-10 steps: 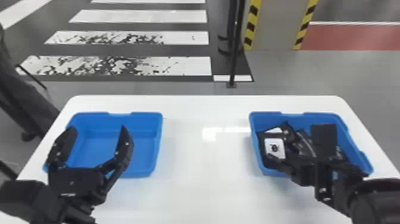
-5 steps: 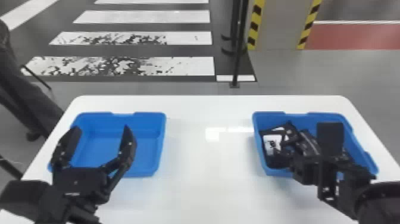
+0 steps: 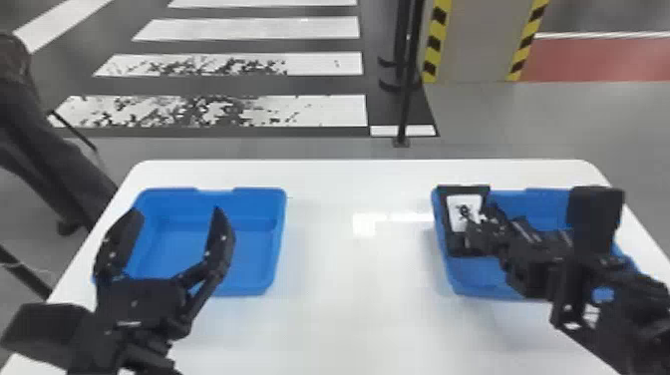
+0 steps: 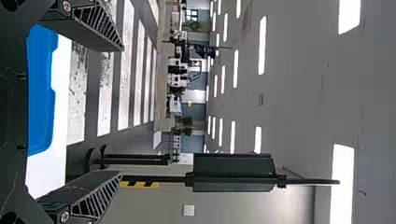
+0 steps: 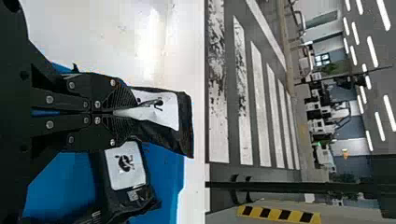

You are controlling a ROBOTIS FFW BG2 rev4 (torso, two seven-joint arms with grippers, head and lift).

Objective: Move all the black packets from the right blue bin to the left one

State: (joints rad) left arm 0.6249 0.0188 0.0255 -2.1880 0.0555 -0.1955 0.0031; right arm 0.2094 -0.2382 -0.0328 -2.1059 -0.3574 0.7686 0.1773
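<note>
My right gripper (image 3: 491, 224) is over the right blue bin (image 3: 491, 291), shut on a black packet (image 3: 463, 212) with a white label. In the right wrist view the gripper (image 5: 119, 112) pinches that packet (image 5: 163, 109); another black packet (image 5: 123, 168) lies in the bin (image 5: 60, 182) below. My left gripper (image 3: 172, 227) stands open, with nothing between its fingers, above the near part of the left blue bin (image 3: 249, 286), whose visible floor holds nothing. Its fingers spread wide in the left wrist view, the gripper (image 4: 122, 112) beside the bin's edge (image 4: 41, 93).
Both bins rest on a white table (image 3: 359, 309), with a broad stretch of tabletop between them. Beyond the table's far edge a thin black pole (image 3: 406, 99) stands on the floor.
The held packet has risen, with its label now facing the head camera near the bin's far left corner. The left arm has barely shifted in view.
</note>
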